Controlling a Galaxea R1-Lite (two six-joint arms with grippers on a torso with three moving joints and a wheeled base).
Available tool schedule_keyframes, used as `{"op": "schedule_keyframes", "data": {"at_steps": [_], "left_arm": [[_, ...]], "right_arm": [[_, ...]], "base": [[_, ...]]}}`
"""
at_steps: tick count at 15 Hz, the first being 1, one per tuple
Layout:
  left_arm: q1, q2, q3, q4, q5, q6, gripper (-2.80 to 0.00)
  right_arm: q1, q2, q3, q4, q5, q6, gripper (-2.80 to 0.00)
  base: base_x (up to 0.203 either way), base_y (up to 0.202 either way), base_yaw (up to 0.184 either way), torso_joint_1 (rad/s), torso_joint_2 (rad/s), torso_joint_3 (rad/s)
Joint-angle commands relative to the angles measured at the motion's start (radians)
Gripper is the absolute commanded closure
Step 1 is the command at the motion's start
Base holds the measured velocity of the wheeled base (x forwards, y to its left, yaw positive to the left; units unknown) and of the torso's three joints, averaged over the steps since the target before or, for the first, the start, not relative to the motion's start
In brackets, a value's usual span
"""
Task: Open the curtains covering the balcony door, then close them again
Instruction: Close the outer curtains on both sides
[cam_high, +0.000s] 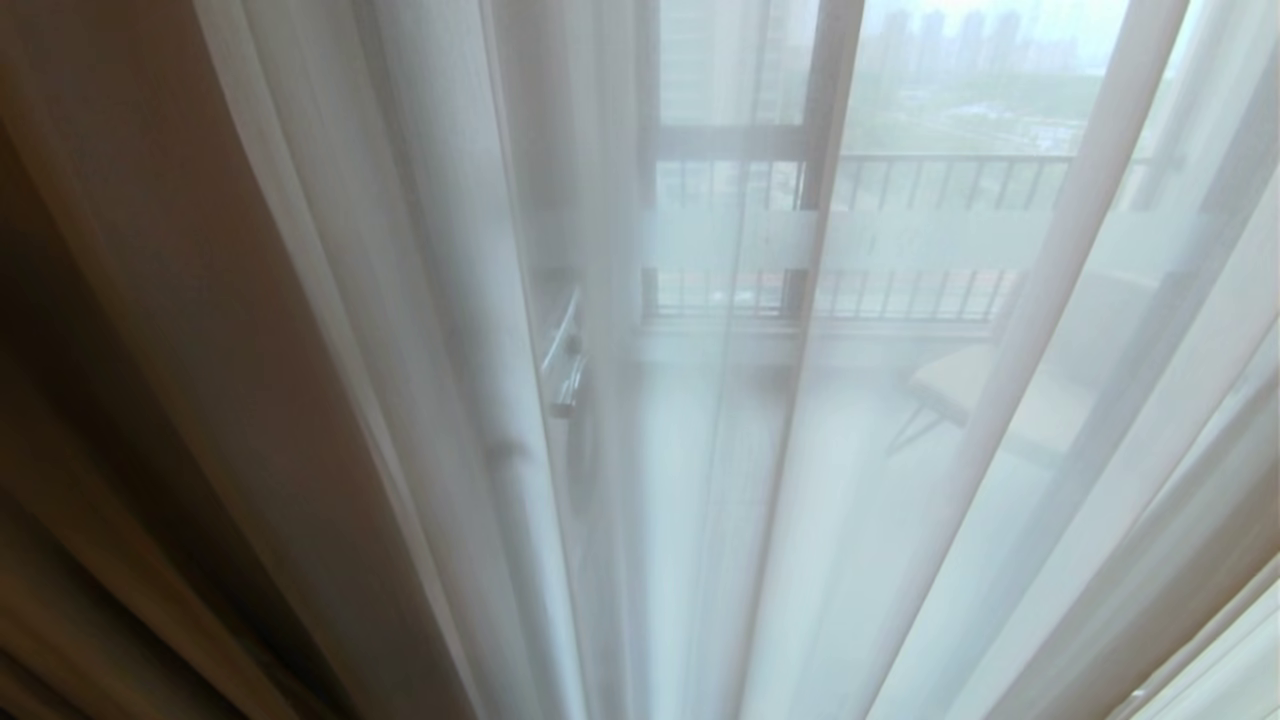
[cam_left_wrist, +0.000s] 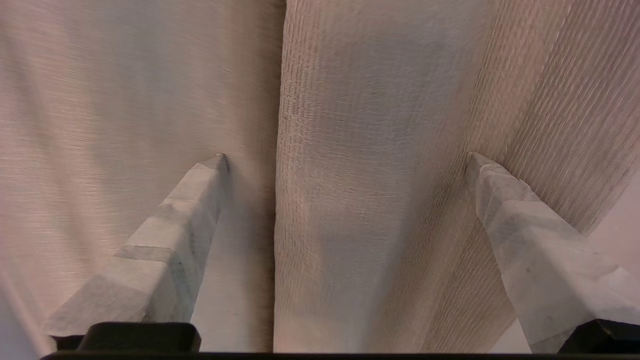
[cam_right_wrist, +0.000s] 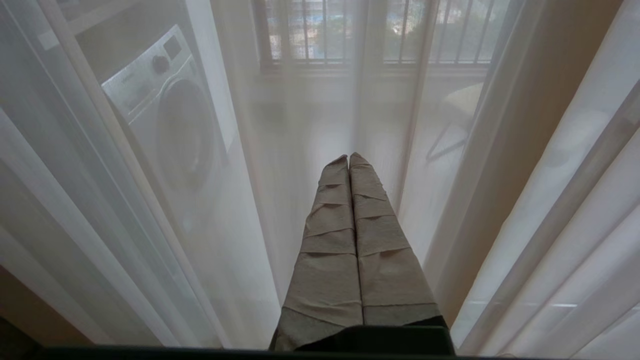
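Observation:
The curtains fill every view. A cream-beige drape (cam_high: 200, 350) hangs on the left, and a white sheer layer (cam_high: 900, 500) veils the rest. Through the sheer shows the balcony door (cam_high: 720, 240) with its frosted band and its handle (cam_high: 566, 362). My left gripper (cam_left_wrist: 346, 159) is open right up against the woven drape (cam_left_wrist: 375, 150), and a hemmed vertical edge (cam_left_wrist: 280, 200) runs between its wide-spread fingers. My right gripper (cam_right_wrist: 348, 159) is shut on nothing, pointing at the sheer (cam_right_wrist: 280, 150). Neither arm shows in the head view.
Behind the sheer and the glass stand a washing machine (cam_right_wrist: 165, 115), a pale chair (cam_high: 960, 390) and a railing with bars (cam_high: 930, 180). A beige fold (cam_right_wrist: 520, 125) hangs beside my right gripper.

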Motion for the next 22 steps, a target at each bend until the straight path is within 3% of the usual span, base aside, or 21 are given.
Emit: {"op": "schedule_keyframes", "data": {"at_steps": [1,6,12,17,22], "left_arm": [[-0.024,0.0,0.001,-0.01,-0.003,-0.01,-2.8],[-0.074,-0.02,0.001,-0.011,-0.01,-0.058,-2.8],[-0.078,-0.012,0.0,-0.029,-0.17,-0.102,-2.8],[-0.078,0.017,-0.004,-0.129,-0.209,-0.112,-2.8],[-0.078,0.033,-0.014,-0.146,-0.204,-0.111,-2.8]], "right_arm": [[0.0,0.0,0.0,0.0,0.0,0.0,0.0],[0.0,0.0,0.0,0.0,0.0,0.0,0.0],[0.0,0.0,0.0,0.0,0.0,0.0,0.0],[0.0,0.0,0.0,0.0,0.0,0.0,0.0],[0.0,0.0,0.0,0.0,0.0,0.0,0.0]], "base": [[0.0,0.0,0.0,0.0,0.0,0.0],[0.0,0.0,0.0,0.0,0.0,0.0],[0.0,0.0,0.0,0.0,0.0,0.0],[0.0,0.0,0.0,0.0,0.0,0.0],[0.0,0.0,0.0,0.0,0.0,0.0]]}}
